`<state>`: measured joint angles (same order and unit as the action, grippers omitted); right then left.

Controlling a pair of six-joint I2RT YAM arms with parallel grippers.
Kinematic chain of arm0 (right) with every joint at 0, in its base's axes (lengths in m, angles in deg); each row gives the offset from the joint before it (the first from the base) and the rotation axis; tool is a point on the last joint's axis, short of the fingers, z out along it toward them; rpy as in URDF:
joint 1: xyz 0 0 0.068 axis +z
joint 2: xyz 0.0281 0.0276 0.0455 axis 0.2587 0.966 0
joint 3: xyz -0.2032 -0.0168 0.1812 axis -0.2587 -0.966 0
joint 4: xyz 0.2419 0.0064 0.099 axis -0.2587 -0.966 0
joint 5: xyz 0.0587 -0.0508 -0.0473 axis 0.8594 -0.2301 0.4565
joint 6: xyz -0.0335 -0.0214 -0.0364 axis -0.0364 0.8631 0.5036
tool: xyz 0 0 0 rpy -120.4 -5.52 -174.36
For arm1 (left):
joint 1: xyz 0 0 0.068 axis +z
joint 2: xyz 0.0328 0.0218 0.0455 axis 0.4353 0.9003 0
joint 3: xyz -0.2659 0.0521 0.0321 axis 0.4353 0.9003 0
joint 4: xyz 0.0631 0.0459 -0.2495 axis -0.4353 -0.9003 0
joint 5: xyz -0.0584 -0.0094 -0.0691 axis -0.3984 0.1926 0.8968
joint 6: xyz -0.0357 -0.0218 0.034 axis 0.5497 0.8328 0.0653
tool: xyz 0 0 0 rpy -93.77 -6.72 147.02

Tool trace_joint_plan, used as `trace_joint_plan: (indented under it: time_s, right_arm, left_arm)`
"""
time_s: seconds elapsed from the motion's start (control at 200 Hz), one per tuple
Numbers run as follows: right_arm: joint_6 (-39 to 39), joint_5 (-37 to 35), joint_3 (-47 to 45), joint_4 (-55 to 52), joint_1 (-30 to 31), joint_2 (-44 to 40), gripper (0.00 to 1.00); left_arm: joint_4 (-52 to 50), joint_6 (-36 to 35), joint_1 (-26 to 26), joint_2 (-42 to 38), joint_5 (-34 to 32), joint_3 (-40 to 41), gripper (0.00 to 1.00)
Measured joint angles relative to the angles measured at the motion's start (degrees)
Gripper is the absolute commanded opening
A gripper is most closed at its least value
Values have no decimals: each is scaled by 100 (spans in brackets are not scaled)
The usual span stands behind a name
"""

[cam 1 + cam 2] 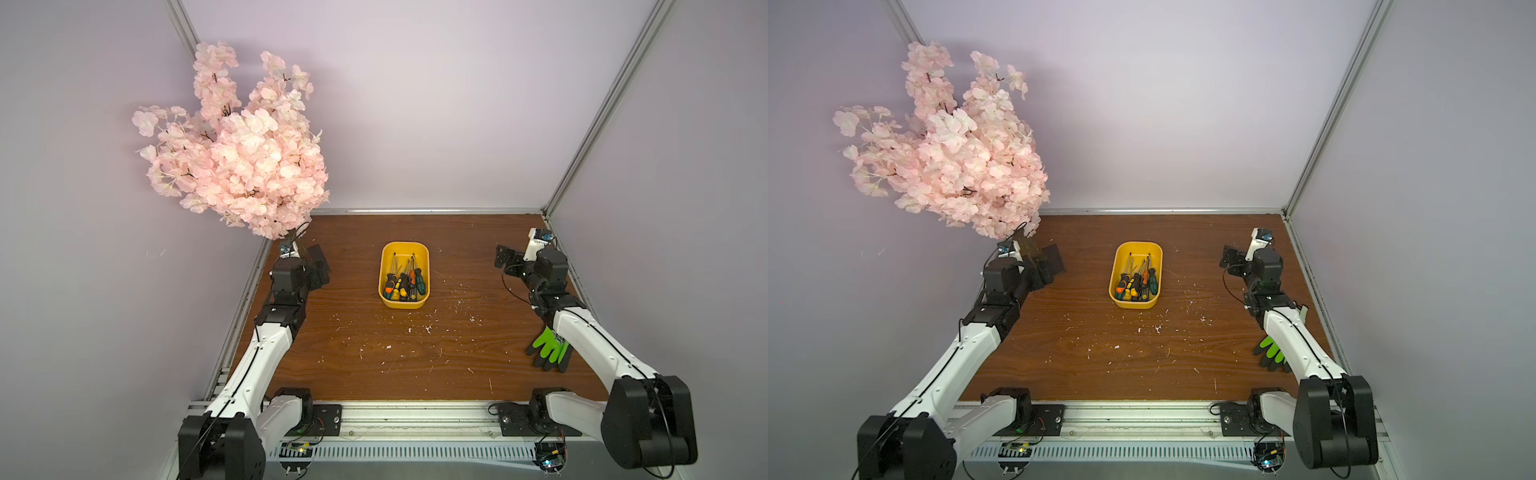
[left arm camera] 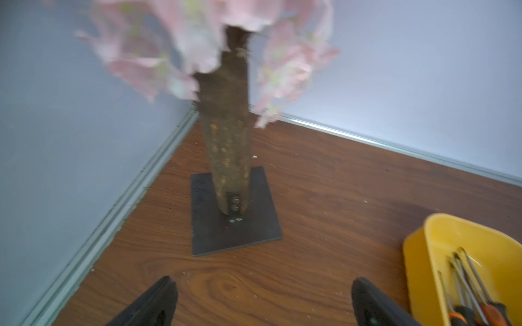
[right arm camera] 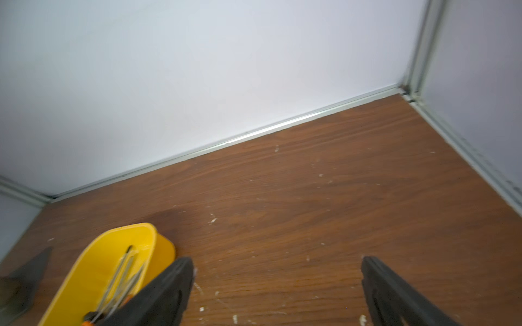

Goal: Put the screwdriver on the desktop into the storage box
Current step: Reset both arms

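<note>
Bunch of screwdrivers piled in the yellow storage box, handles at the near end. The box sits mid-tabletop, a bit toward the far side. The left pincer is spread wide and empty, left of the box by the fake cherry blossom tree. Same deal for the right pincer, off to the right. A green-and-black glove lies near right, partly under that arm.

Desktop with storage box, glove
</note>
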<state>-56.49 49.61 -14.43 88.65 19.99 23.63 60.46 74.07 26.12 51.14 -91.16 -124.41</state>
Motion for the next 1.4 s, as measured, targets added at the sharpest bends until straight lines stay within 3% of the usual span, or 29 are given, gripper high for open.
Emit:
trace_joint_plan:
  time_s: [0.25,0.405,0.881,1.111,1.396]
  right_arm:
    - [793,-1445,-1733,1718,-31,-278,99]
    - [1224,-1768,-2505,2837,-33,85,99]
    - [1617,-1196,-3265,6319,-35,2092,99]
    - [1735,-870,-3152,6391,-35,2114,99]
    - [1742,-831,-2745,6078,-35,2157,99]
  left_arm:
    - [2500,-299,175,81,-431,2041,99]
    - [3648,-367,179,846,-623,2363,99]
    - [6181,-651,177,2127,-492,2557,99]
    - [7392,-1143,-227,2924,-520,2765,99]
    - [7506,-1349,-374,3126,-748,2577,99]
